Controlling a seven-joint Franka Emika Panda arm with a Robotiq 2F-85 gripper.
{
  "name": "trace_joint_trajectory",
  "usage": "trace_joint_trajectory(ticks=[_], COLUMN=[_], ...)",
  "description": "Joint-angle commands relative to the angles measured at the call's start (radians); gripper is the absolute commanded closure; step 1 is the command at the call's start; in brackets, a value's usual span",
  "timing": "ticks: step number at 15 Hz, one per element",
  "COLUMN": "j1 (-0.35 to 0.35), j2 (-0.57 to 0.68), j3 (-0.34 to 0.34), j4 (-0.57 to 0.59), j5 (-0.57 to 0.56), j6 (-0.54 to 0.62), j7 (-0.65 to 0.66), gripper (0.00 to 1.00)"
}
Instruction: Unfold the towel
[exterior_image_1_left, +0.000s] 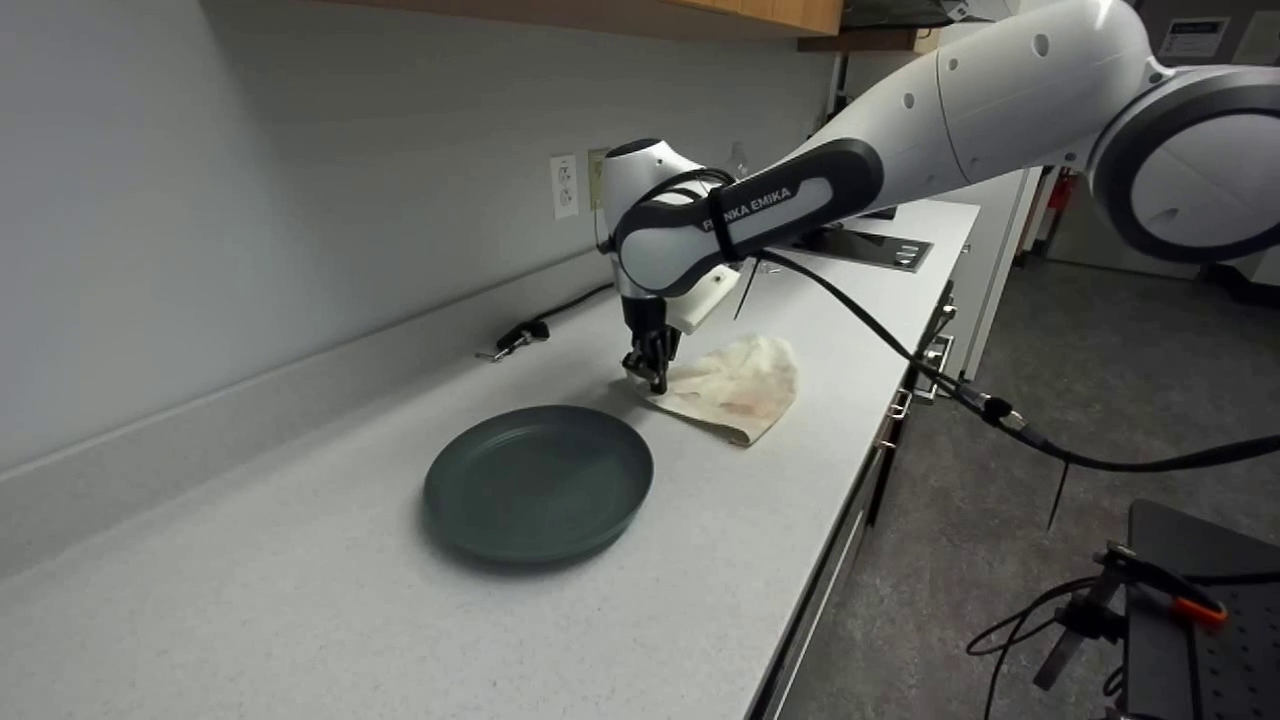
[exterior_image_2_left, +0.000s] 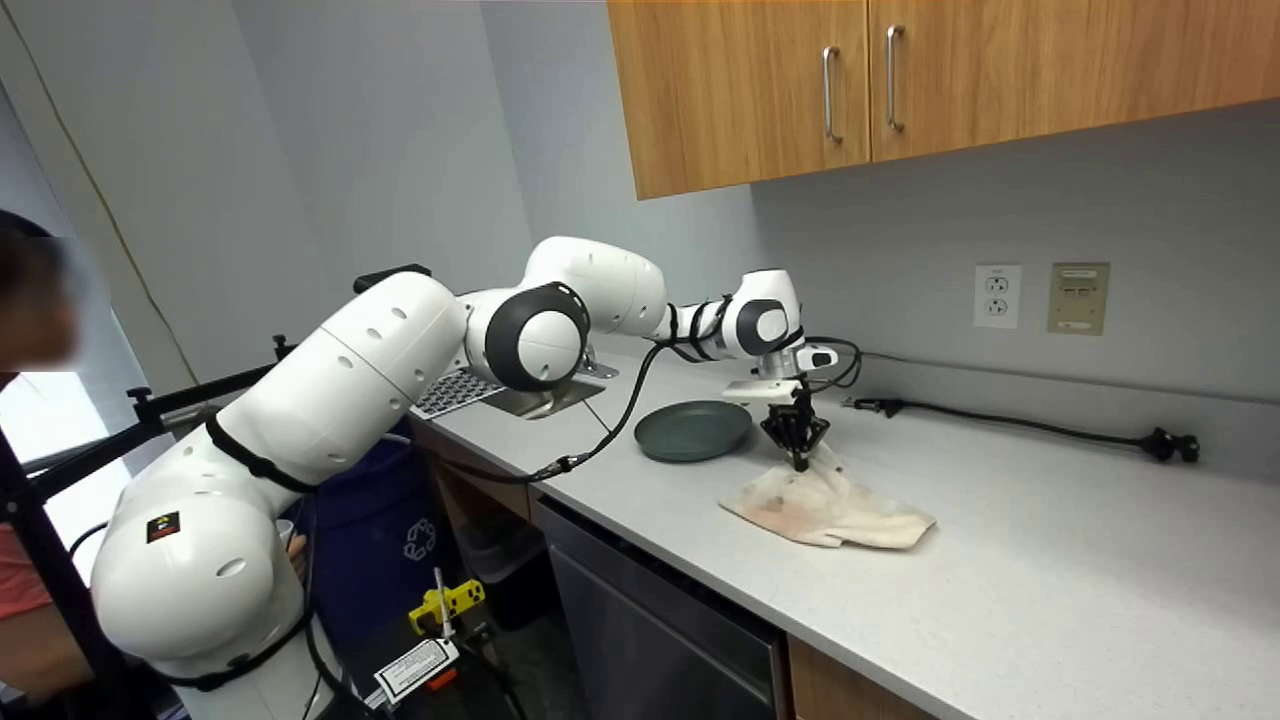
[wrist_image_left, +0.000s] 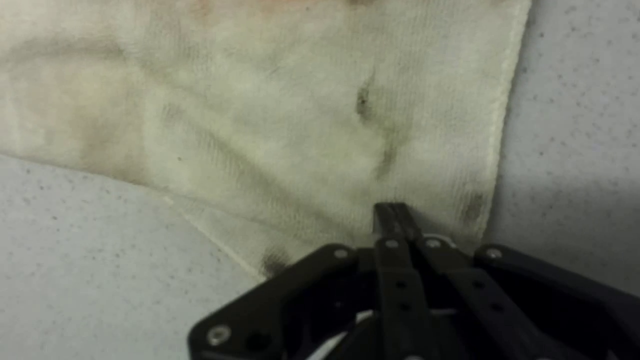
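The cream towel (exterior_image_1_left: 745, 385) lies wrinkled on the counter behind the dark green plate in an exterior view; it also shows in an exterior view (exterior_image_2_left: 830, 508) and fills much of the wrist view (wrist_image_left: 300, 115). It has pinkish and dark stains. At the lower left of the wrist view, a second layer shows beneath its edge. My gripper (exterior_image_1_left: 657, 386) points down at the towel's corner near the wall, also seen in an exterior view (exterior_image_2_left: 800, 464). In the wrist view its fingertips (wrist_image_left: 392, 207) are together, touching or just above the cloth. No cloth visibly shows between them.
The round dark green plate (exterior_image_1_left: 540, 485) stands close beside the towel, also in an exterior view (exterior_image_2_left: 693, 430). A black power cord (exterior_image_2_left: 1040, 428) lies along the wall. A sink (exterior_image_2_left: 545, 398) and a cooktop (exterior_image_1_left: 870, 247) are farther along. Wooden cabinets (exterior_image_2_left: 740, 100) hang above.
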Motion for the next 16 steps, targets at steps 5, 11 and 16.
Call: trace_joint_trajectory(ticks=[5, 11, 16], j1=[0.043, 0.040, 0.036], j2=[0.143, 0.114, 0.025], j3=[-0.012, -0.039, -0.062], j4=[0.242, 0.192, 0.056], j5=[0.006, -0.033, -0.054], j6=[0.001, 0.019, 0.038], j7=[0.048, 0.043, 0.030], gripper=[1.00, 1.00, 1.00])
